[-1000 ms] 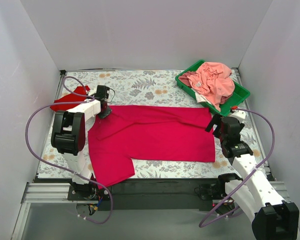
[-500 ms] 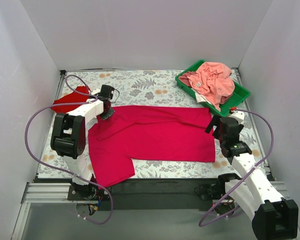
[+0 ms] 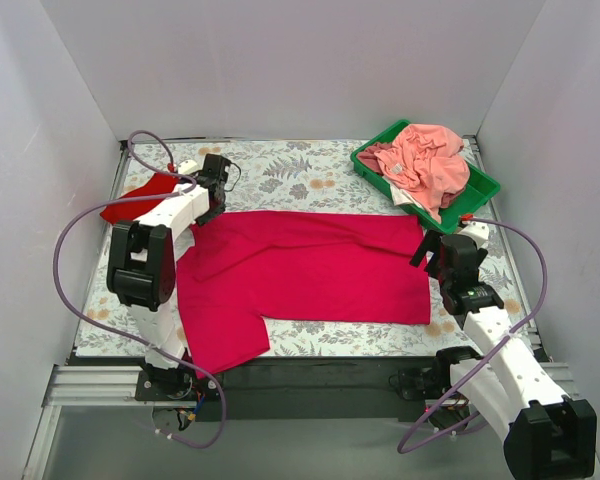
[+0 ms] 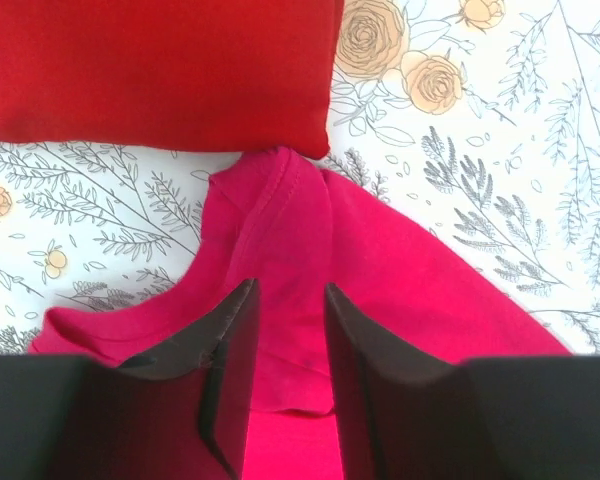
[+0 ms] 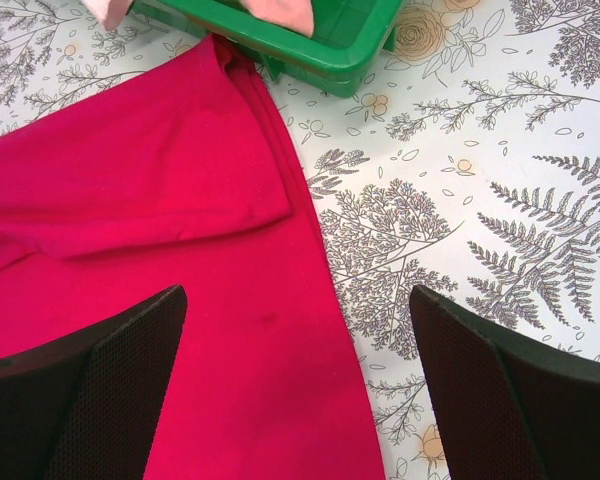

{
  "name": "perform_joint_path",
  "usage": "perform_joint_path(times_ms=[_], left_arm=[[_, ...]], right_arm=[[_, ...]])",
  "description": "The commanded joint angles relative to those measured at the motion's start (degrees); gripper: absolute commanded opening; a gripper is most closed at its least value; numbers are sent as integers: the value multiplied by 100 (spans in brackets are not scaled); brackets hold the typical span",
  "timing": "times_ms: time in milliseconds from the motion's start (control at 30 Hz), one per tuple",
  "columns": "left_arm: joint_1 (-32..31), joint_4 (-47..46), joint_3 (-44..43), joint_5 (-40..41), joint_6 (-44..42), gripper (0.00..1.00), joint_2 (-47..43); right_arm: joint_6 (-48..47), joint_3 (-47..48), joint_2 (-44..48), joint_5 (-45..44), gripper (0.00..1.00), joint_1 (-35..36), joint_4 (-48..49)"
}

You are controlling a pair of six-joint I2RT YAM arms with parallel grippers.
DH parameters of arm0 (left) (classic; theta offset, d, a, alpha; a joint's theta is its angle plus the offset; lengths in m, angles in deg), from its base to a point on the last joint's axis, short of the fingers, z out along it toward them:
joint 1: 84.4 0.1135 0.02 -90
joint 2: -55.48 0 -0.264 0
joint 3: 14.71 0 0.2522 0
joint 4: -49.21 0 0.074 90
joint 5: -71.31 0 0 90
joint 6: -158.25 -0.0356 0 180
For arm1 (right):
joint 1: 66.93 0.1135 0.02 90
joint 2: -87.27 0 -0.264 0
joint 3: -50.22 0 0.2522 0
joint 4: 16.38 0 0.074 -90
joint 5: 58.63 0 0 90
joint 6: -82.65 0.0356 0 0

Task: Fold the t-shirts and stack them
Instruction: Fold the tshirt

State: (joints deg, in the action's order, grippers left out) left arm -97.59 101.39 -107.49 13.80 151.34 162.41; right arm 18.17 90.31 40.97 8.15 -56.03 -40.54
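The large crimson t-shirt (image 3: 310, 270) lies spread flat across the middle of the floral cloth, one sleeve reaching the near edge. The small scarlet t-shirt (image 3: 140, 198) lies folded at the far left, its edge (image 4: 160, 70) almost touching the crimson sleeve tip (image 4: 310, 240). My left gripper (image 3: 210, 200) hovers over that sleeve tip; its jaws (image 4: 290, 290) stand a little apart with the cloth lying flat below them, so it is open. My right gripper (image 3: 435, 248) is wide open (image 5: 298, 300) over the crimson shirt's right edge (image 5: 130, 200), holding nothing.
A green tray (image 3: 480, 185) at the far right holds a crumpled salmon-pink garment (image 3: 425, 160); the tray's corner (image 5: 320, 50) shows in the right wrist view. The grey floral cloth (image 3: 280, 170) covers the table. White walls close in three sides.
My left gripper has moved straight up, off the crimson shirt's far left corner, and its jaws have parted. The right arm has hardly moved.
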Motion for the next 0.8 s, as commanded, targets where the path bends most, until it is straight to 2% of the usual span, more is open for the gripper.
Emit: perform_joint_path(times_ms=[0,33,167,233,267,300,500,767], left_arm=[[45,131,-183,337,-47,37,56],[45,140,-184,259,-56,46,47],[27,184,-61,-225,-4,50,-225],[-69,70,280,-427,76,64,-601],[-122,-35,448,-654,67,79,-760],[-175,-271,580,-787,50,85,-884],[-386,-519,1090,-1534,111,88,-1131],[-667,-642,1073,-1764,58,88,-815]], right_arm=[[6,-13,122,-77,98,-9,169],[6,-5,122,-77,98,-9,169],[15,-14,104,-33,98,-17,169],[15,-5,69,-7,98,-17,178],[15,4,60,2,98,-17,178],[23,4,25,2,98,-17,178],[41,39,-98,116,98,-17,187],[23,31,-98,134,98,-17,178]])
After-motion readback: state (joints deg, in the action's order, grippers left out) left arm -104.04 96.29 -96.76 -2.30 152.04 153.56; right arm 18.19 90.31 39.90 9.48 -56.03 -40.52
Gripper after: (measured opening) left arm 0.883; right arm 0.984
